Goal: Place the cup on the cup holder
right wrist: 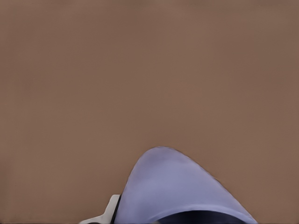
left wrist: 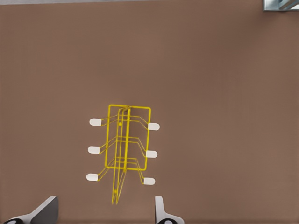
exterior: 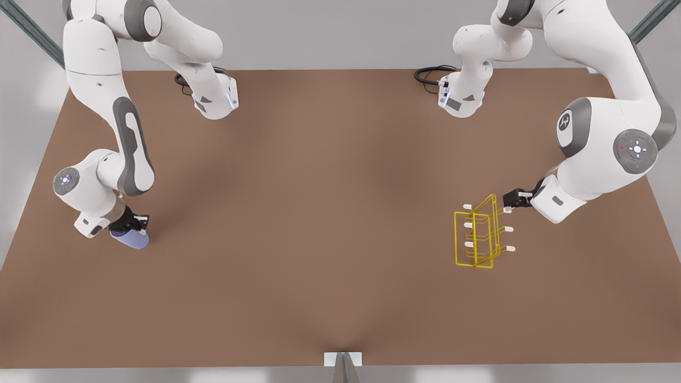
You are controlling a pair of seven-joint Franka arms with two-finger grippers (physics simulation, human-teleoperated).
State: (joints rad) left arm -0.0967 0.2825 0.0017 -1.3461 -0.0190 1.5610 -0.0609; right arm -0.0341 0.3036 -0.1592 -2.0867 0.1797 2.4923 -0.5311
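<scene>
Lavender-blue cup (right wrist: 180,186) sits closest to the right wrist cam, held in the right hand (exterior: 133,226), fingers closed on it. In the front view that hand is at the front view's left, low near the brown surface (exterior: 319,213); can't tell if the cup is touching it or just above. Cup looks tilted w/ the hand angled down, probably because the grip came from the side.

Yellow wire cup holder (exterior: 479,234) stands upright on the surface at the front view's right, well apart from the cup. White-tipped pegs stick out both sides, three per side, all bare, so nothing hung yet.

Left hand (exterior: 515,200) hovers just beside the holder's top, fingers spread open in the left wrist view (left wrist: 105,212), w/ the frame lined up between them. Likely it's positioned to steady or grab the frame so it won't tip when the cup goes on a peg.

Judgement: cup secured, transfer across the surface not yet done. Next needs the cup mouth aligned w/ a peg; thin frame could topple if bumped.
</scene>
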